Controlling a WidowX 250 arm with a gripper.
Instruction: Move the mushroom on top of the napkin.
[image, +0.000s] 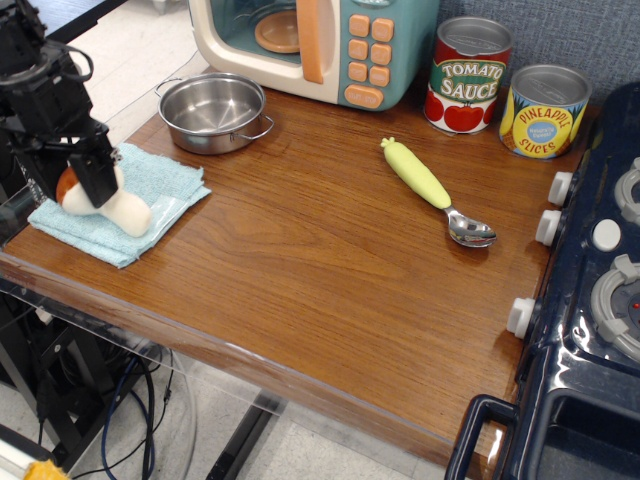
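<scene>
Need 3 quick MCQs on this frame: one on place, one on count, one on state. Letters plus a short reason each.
1. Where is the plush brown-capped mushroom?
A. in the steel pot
B. over the folded light blue napkin
C. beside the spoon

2. How many printed food cans stand at the back?
A. one
B. two
C. three

3. What state is the steel pot in?
A. empty
B. holding the spoon
C. tipped over

Answers:
1 B, it lies over the cloth's front part with the black gripper around its cap.
2 B, tomato sauce can and pineapple slices can.
3 A, bare steel inside, upright.
</scene>
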